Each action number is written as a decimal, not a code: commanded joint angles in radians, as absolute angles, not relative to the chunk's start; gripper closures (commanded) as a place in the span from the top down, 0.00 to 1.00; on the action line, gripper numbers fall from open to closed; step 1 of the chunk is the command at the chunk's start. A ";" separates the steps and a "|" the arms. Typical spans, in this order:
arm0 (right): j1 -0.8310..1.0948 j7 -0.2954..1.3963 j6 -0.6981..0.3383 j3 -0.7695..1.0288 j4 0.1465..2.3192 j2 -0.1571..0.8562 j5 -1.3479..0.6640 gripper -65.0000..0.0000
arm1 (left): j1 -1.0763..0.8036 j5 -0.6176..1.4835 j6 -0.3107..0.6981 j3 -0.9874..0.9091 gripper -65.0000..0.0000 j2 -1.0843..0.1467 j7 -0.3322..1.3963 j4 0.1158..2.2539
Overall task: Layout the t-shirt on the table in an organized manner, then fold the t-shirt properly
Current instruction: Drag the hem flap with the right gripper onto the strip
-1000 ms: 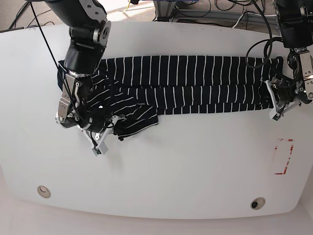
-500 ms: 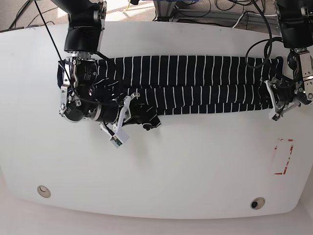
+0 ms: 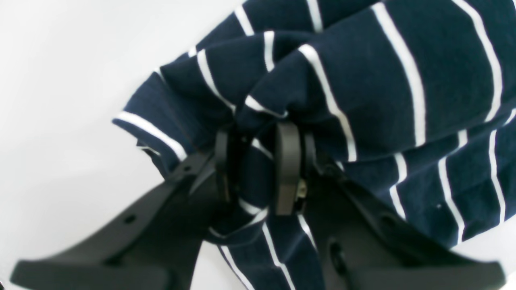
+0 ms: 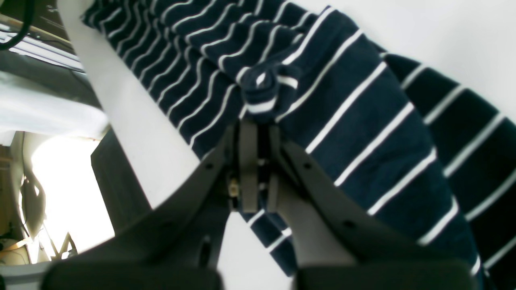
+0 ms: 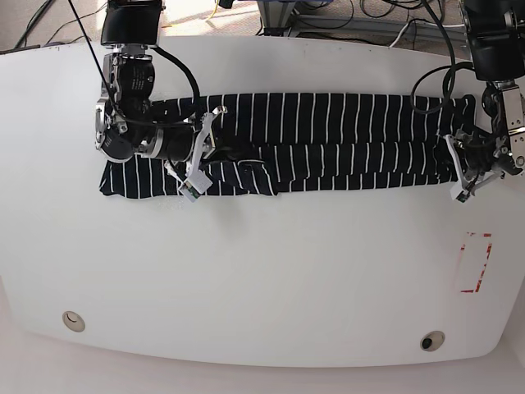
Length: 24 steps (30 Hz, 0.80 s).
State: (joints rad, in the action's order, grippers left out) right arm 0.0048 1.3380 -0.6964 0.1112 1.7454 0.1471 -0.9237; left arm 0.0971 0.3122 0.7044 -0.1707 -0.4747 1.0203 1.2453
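The navy white-striped t-shirt (image 5: 328, 139) lies as a long folded band across the far half of the white table (image 5: 287, 279). My right gripper (image 5: 207, 153) is on the band's left part, shut on a bunched fold of cloth. The right wrist view shows its fingers (image 4: 248, 177) pinching the t-shirt (image 4: 363, 121). My left gripper (image 5: 455, 169) is at the band's right end, shut on the hem. In the left wrist view its pads (image 3: 287, 169) clamp a gathered wad of the t-shirt (image 3: 383, 80).
A red-outlined rectangle mark (image 5: 476, 263) is at the right, below my left gripper. Two round fittings (image 5: 73, 321) (image 5: 431, 340) sit near the front edge. Cables and a frame (image 5: 328, 16) lie beyond the far edge.
My right gripper has swung up and to the right from the band's lower left corner and shut again on a fold of cloth. The left end now lies flatter. The left arm has not moved.
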 commanded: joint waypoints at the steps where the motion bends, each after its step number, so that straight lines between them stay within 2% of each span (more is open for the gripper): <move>1: 0.007 1.316 -0.698 0.114 1.768 0.162 -0.961 0.11 | 0.077 0.255 0.698 -0.157 0.21 -0.470 1.079 1.227; 5: 0.031 1.316 -0.698 0.116 1.767 0.176 -0.978 0.35 | 0.077 0.255 0.698 -0.157 0.21 -0.470 1.079 1.227; 9: 0.065 1.316 -0.698 0.113 1.768 0.196 -1.013 0.67 | 0.077 0.252 0.698 -0.157 0.21 -0.470 1.079 1.227; 14: 0.094 1.320 -0.698 0.071 1.784 0.223 -1.029 0.99 | 0.077 0.252 0.698 -0.157 0.21 -0.470 1.079 1.227; 19: 0.139 1.319 -0.698 0.039 1.848 0.257 -1.029 1.00 | 0.077 0.254 0.698 -0.157 0.21 -0.470 1.079 1.228; 24: 0.142 1.316 -0.698 0.107 1.890 0.280 -1.026 1.00 | 0.079 0.257 0.698 -0.137 0.21 -0.470 1.079 1.233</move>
